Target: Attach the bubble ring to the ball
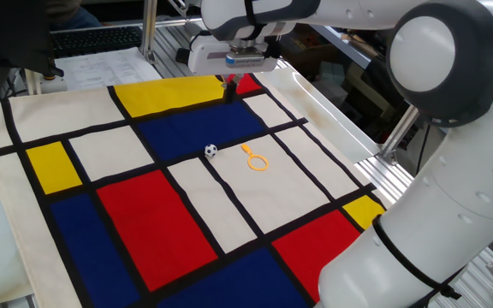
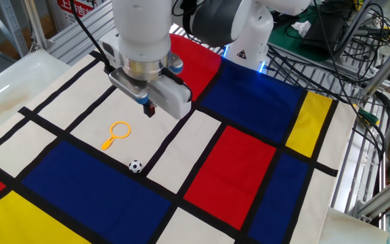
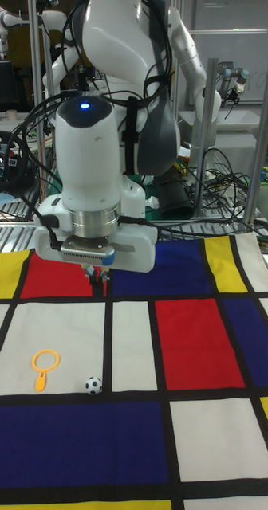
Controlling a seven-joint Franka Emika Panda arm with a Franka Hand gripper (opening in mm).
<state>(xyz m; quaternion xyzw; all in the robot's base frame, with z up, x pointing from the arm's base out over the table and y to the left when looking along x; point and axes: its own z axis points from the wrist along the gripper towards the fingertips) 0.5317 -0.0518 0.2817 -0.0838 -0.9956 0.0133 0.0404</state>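
The orange bubble ring (image 1: 256,160) (image 2: 118,133) (image 3: 45,366) lies flat on a white square of the coloured cloth (image 1: 144,214). The small black-and-white ball (image 1: 210,151) (image 2: 135,166) (image 3: 92,385) rests a short way from it, at a black line by the blue square, not touching the ring. My gripper (image 1: 228,88) (image 2: 150,108) (image 3: 96,280) hangs above the cloth, up and away from both, over the far red and blue squares. Its fingers point down, are shut and hold nothing.
The cloth covers most of the table. The robot's base (image 2: 249,41) stands at one edge, with cables (image 2: 357,41) beside it. A white trough (image 2: 5,74) runs along another side, and metal frame rails (image 1: 148,34) stand behind the table.
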